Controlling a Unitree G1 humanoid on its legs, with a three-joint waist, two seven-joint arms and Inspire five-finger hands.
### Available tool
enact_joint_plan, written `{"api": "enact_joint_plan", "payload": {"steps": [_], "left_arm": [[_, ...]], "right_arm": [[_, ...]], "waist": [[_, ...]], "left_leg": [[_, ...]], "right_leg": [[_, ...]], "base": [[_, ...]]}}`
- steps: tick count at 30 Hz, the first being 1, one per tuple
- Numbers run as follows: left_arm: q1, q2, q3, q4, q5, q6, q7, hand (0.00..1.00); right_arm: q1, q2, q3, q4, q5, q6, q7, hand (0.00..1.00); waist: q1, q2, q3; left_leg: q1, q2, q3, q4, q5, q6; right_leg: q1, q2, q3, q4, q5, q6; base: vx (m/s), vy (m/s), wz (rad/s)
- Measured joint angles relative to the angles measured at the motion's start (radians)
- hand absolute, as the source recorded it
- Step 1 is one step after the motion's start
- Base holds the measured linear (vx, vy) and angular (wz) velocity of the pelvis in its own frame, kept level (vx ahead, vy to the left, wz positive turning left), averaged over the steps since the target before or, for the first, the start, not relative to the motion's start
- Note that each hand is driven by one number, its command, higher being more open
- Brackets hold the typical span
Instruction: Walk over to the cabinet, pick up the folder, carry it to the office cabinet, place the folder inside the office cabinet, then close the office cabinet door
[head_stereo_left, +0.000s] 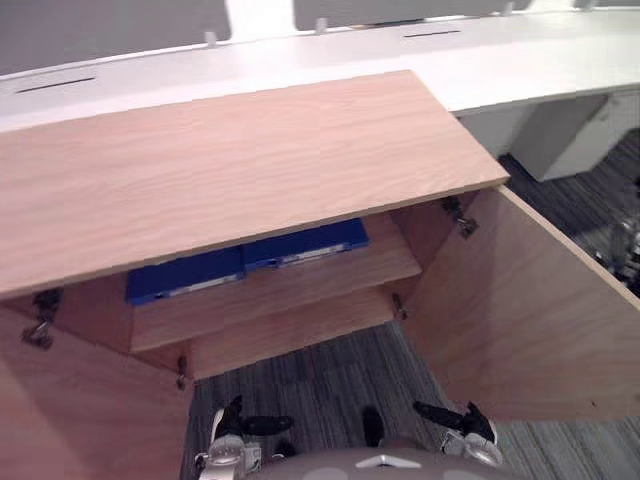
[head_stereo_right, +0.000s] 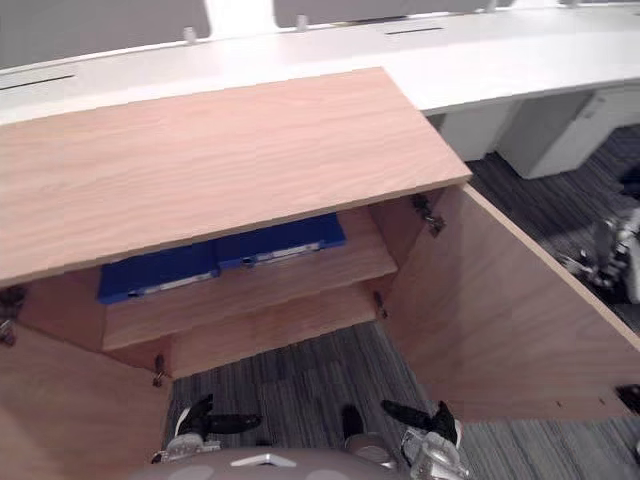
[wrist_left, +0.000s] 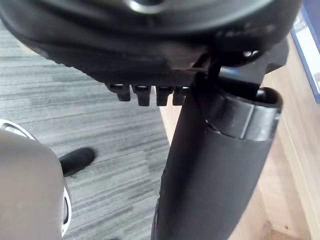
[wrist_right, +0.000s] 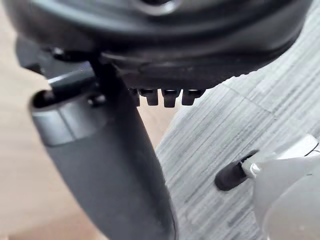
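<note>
Two flat blue folders (head_stereo_left: 305, 243) (head_stereo_left: 185, 275) lie side by side on the upper shelf inside the open wooden cabinet (head_stereo_left: 240, 160). A blue folder edge (wrist_left: 309, 50) also shows in the left wrist view. Both cabinet doors stand open: the right door (head_stereo_left: 530, 310) swings out toward me, the left door (head_stereo_left: 80, 410) sits at the lower left. My left hand (head_stereo_left: 248, 425) and right hand (head_stereo_left: 452, 417) hang low near my body, in front of the cabinet opening. Both are open and hold nothing. They are well short of the folders.
A long white desk (head_stereo_left: 500, 50) runs behind the cabinet, with a white drawer unit (head_stereo_left: 560, 135) under it at the right. Grey striped carpet (head_stereo_left: 320, 385) lies between me and the cabinet. A lower shelf (head_stereo_left: 290, 335) sits under the folders.
</note>
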Motion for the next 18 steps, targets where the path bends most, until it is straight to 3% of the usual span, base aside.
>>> {"api": "enact_joint_plan", "payload": {"steps": [8,12,18], "left_arm": [[0.013,-0.032,0.035,-0.015,0.009,0.006,0.023,1.00],[0.016,-0.045,0.034,-0.027,0.040,0.006,0.029,1.00],[0.013,-0.057,0.022,-0.042,0.042,0.003,0.026,1.00]], "right_arm": [[0.098,0.053,-0.102,-0.289,0.142,-0.036,-0.095,1.00],[0.085,0.060,-0.110,-0.436,0.125,-0.042,-0.127,1.00],[-0.005,0.010,-0.104,-0.502,0.015,-0.044,-0.128,1.00]], "waist": [[-0.025,0.001,-0.003],[-0.033,-0.001,-0.010],[-0.052,0.002,-0.011]], "left_leg": [[0.032,0.033,0.146,0.091,-0.088,-0.019],[0.036,0.041,0.212,0.104,-0.103,-0.030],[0.044,0.045,0.225,0.112,-0.106,-0.034]], "right_leg": [[-0.015,0.029,0.132,0.018,0.000,0.000],[-0.049,0.053,0.190,0.037,0.001,0.000],[-0.054,0.068,0.211,0.048,0.002,0.001]], "base": [[0.01,-0.024,-0.59],[0.02,-0.015,-0.46],[0.01,-0.027,-0.15]]}}
